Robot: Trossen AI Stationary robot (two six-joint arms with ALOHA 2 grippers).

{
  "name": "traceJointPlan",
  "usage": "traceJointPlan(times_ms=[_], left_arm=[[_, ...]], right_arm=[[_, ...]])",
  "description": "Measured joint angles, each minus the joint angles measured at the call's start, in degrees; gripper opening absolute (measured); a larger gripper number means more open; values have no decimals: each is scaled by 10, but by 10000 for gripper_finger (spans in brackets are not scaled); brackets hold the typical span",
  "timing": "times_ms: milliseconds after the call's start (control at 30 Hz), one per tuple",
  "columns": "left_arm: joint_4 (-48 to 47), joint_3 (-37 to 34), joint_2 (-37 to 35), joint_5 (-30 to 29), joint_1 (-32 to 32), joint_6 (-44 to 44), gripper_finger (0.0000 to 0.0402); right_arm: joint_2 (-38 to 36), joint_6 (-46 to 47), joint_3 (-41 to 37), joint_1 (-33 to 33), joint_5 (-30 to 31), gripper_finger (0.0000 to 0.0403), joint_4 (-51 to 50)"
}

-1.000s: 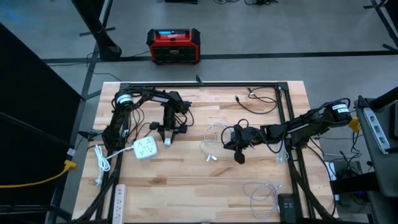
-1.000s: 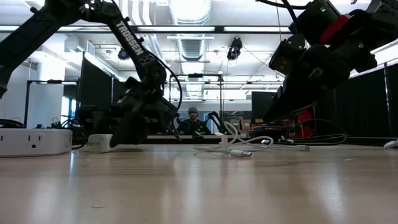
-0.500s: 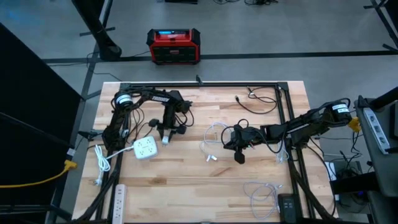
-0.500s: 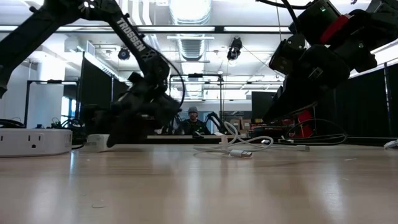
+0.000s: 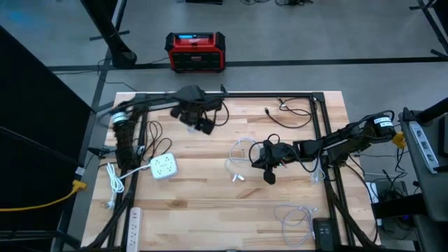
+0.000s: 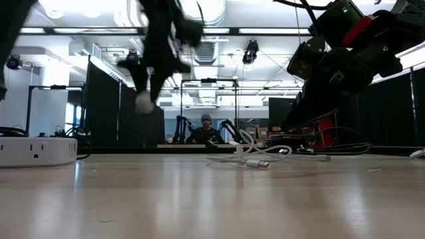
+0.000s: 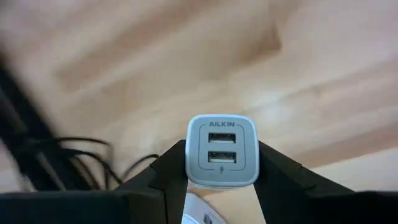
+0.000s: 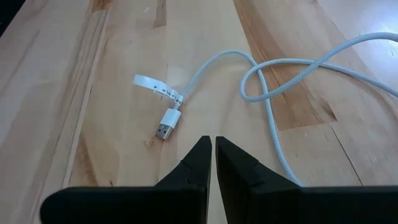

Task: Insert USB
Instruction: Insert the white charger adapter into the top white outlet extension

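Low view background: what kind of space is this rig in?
Likely a robotics lab or workshop. The low view shows ceiling strip lights, dark partition screens and a person seated at another arm rig; the high view shows bare concrete floor with a red portable power unit.

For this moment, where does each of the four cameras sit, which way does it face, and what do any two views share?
High view: above the table, looking down at a slant; both arms show, the left gripper lifted near the far edge.
Low view: at tabletop height, looking level into the room; arms enter from above.
Left wrist view: looks past its own fingers, clamped on the white USB charger.
Right wrist view: looks past the shut right gripper at the white USB cable.
Shared: high and right wrist views both show that cable.
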Motion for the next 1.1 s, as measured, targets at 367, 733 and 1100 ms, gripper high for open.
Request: traceJointPlan(times_ms=[367,733,1100], left_arm=[[1,-223,-249,-210,-250,-467,141],[-16,-311,-199,-113,-348,-645,141],[21,-315,-172,-102,-380,-740,141]], right_arm=[[0,-4,0,0,0,8,1],[0,-6,1,0,0,8,3],[0,-15,1,0,0,8,27]])
